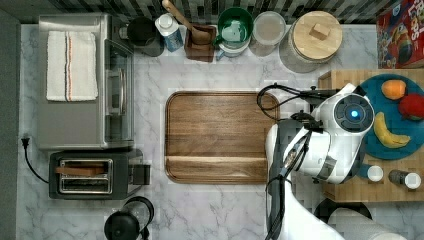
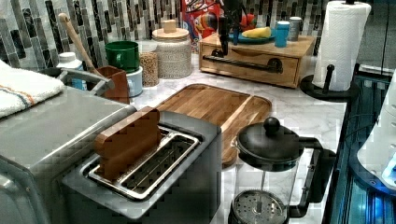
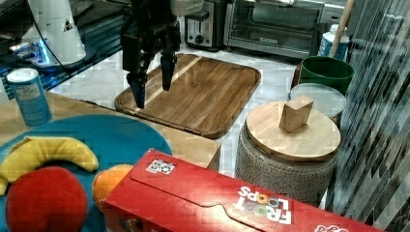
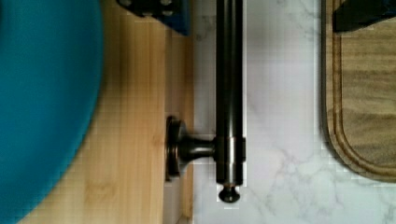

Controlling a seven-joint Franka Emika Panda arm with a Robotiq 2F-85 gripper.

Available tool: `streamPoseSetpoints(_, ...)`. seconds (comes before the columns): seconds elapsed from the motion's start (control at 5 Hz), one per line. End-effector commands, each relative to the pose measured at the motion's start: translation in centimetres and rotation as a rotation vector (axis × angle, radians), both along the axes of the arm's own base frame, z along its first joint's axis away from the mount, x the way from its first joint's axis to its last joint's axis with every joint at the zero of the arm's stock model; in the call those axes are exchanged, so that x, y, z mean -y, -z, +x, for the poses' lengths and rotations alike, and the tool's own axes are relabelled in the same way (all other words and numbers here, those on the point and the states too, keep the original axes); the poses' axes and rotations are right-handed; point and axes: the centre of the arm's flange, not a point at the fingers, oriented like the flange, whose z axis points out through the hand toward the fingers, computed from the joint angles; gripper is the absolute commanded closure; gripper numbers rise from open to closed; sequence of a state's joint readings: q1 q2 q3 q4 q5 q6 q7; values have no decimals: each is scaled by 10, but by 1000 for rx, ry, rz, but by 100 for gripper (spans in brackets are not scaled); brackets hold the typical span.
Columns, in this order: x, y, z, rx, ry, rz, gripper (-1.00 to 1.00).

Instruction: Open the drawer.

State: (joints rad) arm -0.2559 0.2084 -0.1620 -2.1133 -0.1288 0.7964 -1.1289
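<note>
Bamboo-wood forms the drawer [image 2: 250, 63], which is seen shut in its cabinet at the far end of the marble desk [image 2: 299, 112] in the left view, its black bar handle [image 4: 229, 93] running across the front. The end effector [image 3: 152, 82] is held above that handle with its fingers [image 3: 138, 89] spread, nothing between them. A slip is judged possible: if the fingers are closed off-centre or too high, the round bar could be missed and the dark wooden tray [image 1: 217, 137] nearby knocked.
</note>
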Motion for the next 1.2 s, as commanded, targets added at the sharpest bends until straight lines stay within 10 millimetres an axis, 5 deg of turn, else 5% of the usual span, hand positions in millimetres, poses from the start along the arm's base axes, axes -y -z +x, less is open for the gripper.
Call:
streamPoseSetpoints(0.2,-10,39,-1,11,10,55,-100)
streamPoseSetpoints(0.6,-6,57,8,40,52,36,-100)
streamPoseSetpoints(1.2,-8,59,21,-45,3,112,-100)
